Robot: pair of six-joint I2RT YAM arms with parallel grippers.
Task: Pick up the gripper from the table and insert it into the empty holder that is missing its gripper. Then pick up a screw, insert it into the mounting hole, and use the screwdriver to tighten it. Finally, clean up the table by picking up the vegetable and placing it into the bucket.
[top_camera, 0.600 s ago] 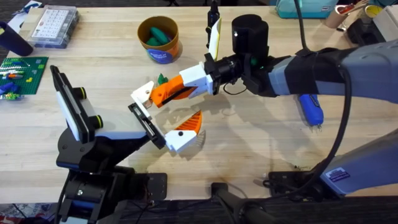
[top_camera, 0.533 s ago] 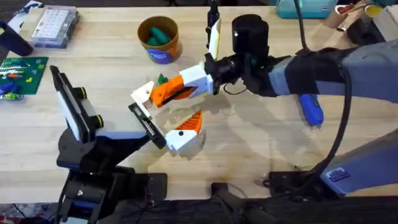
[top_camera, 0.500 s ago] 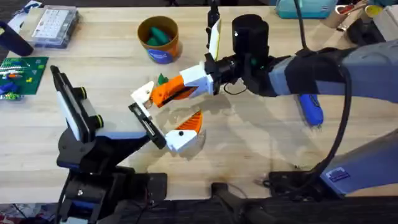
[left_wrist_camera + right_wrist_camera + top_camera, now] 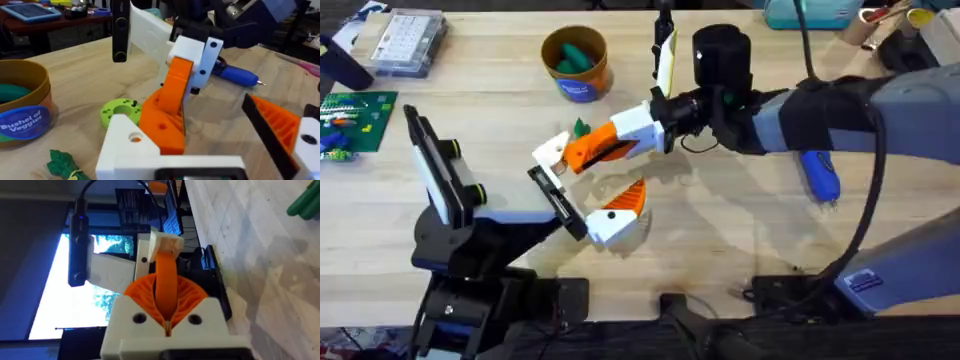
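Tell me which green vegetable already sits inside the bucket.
The smooth teal-green vegetable lies inside the yellow-orange bucket. The other, a leafy green piece, lies on the table just beyond the right gripper, outside it.

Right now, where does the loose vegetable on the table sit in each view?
Overhead: the vegetable lies on the table just past the right gripper, on the near side of the bucket.
Left wrist: vegetable in the picture's lower left corner, by the bucket.
Right wrist: probably the green shape at the picture's upper right edge.
Shared landmark: the orange-and-white right gripper.
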